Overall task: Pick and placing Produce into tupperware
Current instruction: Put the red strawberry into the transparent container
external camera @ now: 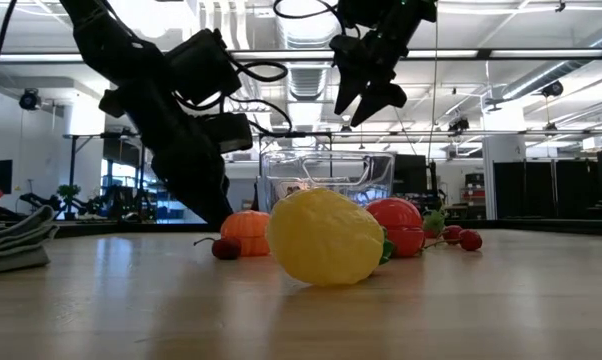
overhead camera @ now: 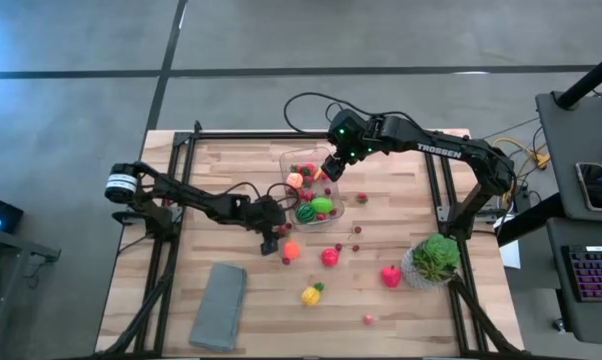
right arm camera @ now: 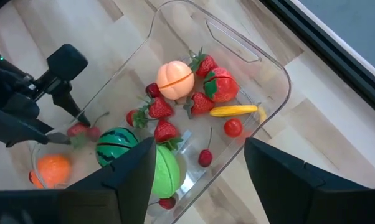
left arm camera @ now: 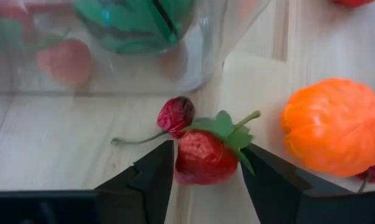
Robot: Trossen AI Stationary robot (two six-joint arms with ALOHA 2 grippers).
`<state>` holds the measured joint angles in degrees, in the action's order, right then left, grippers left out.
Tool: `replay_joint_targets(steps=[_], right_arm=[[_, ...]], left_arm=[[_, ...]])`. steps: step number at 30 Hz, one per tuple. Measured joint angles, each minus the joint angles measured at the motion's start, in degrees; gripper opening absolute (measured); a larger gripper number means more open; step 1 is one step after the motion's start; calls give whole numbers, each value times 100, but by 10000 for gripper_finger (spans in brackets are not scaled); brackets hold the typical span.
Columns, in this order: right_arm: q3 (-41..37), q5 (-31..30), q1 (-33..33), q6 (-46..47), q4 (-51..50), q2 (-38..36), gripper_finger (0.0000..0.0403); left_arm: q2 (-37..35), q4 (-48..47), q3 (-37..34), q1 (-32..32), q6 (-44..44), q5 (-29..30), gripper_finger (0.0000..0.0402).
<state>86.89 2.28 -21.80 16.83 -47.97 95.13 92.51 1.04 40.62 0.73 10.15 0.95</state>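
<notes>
The clear tupperware (overhead camera: 284, 165) stands mid-table and holds a watermelon (right arm camera: 116, 146), a peach (right arm camera: 175, 81), strawberries and other small produce. Just outside its near wall (left arm camera: 113, 68), a red strawberry (left arm camera: 203, 158) with green leaves lies on the wood. My left gripper (overhead camera: 273, 232) is down at the table with a finger on either side of it. A dark-red cherry (left arm camera: 175, 115) touches the strawberry, and an orange fruit (left arm camera: 337, 127) lies beside them. My right gripper (right arm camera: 199, 146) hangs open above the tupperware with nothing between its fingers. My left gripper has the strawberry's two opposite sides (left arm camera: 180, 163) between its two fingers, closing on the body below the leaves. The fingers slant down from the table's left side. The strawberry is still down at the tabletop, leaves pointing away from the gripper.
Loose produce lies near the table's front: a yellow lemon (overhead camera: 311, 294), a red fruit (overhead camera: 329, 257) and another red one (overhead camera: 390, 276). A green plant in a white pot (overhead camera: 433, 258) stands at the right. A folded grey cloth (overhead camera: 219, 305) lies front left.
</notes>
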Motion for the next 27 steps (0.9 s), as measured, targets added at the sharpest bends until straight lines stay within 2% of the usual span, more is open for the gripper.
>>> replay_joint_targets(steps=[19,27], right_arm=[[0,-94,-11,-36,-28,0,239],[0,-95,-26,-36,-63,0,238]], left_arm=[[-239,-302,-2,-2,2,140,110],[-414,-638,-2,0,0,127,102]])
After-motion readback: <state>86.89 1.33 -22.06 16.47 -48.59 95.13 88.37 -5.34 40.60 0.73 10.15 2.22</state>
